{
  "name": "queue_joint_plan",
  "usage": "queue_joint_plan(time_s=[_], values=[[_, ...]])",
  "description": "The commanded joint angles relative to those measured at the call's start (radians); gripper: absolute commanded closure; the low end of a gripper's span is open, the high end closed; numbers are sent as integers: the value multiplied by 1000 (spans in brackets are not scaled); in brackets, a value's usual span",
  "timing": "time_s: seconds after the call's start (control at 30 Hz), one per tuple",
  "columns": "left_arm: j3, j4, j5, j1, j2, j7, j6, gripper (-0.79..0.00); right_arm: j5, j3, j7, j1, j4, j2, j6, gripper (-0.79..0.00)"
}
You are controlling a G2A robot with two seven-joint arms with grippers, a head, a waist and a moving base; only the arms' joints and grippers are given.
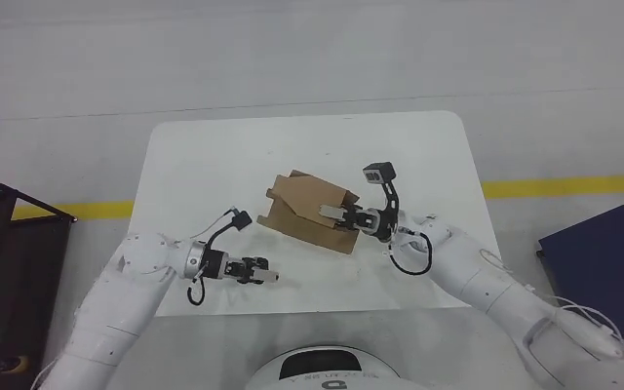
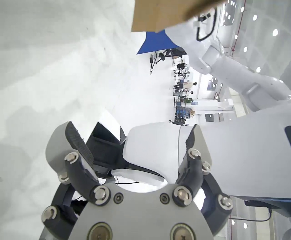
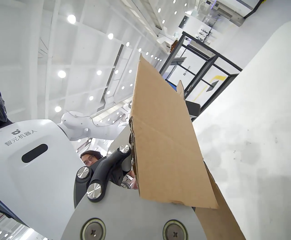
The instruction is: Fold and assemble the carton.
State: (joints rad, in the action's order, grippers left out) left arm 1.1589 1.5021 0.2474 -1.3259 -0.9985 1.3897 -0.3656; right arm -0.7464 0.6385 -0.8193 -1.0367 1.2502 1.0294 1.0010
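The brown carton lies partly folded in the middle of the white table, one flap raised on its right side. My right gripper sits at that right end, shut on the flap. In the right wrist view the cardboard panel stands between the jaws of this gripper; one finger shows beside it and the other is hidden behind it. My left gripper hovers near the table's front edge, apart from the carton. This gripper is open and holds nothing, with a corner of the carton farther off.
A black rack stands on the floor left of the table and a dark blue object to its right. Bare tabletop lies behind the carton and at its left. The front edge is close to the left gripper.
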Motion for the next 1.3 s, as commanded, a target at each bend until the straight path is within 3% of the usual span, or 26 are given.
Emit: queue_joint_plan(time_s=[0.0,0.33,0.57,0.8,0.9,1.07,1.2,1.27], values=[[-27,-10,7,16,-8,-61,18,-785,-3,-12,-5,0,14,0,-5,0],[-70,-27,9,57,-25,-219,31,-785,-50,-63,-33,16,77,4,-33,0],[-55,-28,-3,71,-26,-315,47,-785,-57,-77,-54,19,105,-4,-54,0],[-42,-29,30,65,-23,-306,35,-785,-41,-81,-68,18,103,-14,-68,0],[-33,-43,28,57,-20,-298,25,-785,13,-64,-23,16,102,-25,-23,0],[26,-81,56,33,-7,-298,10,-785,94,-4,11,-12,120,-59,11,0],[101,-98,75,-1,8,-316,0,-785,96,1,11,-16,124,-61,11,0],[101,-98,75,-1,8,-316,0,-785,96,1,11,-16,124,-61,11,0]])
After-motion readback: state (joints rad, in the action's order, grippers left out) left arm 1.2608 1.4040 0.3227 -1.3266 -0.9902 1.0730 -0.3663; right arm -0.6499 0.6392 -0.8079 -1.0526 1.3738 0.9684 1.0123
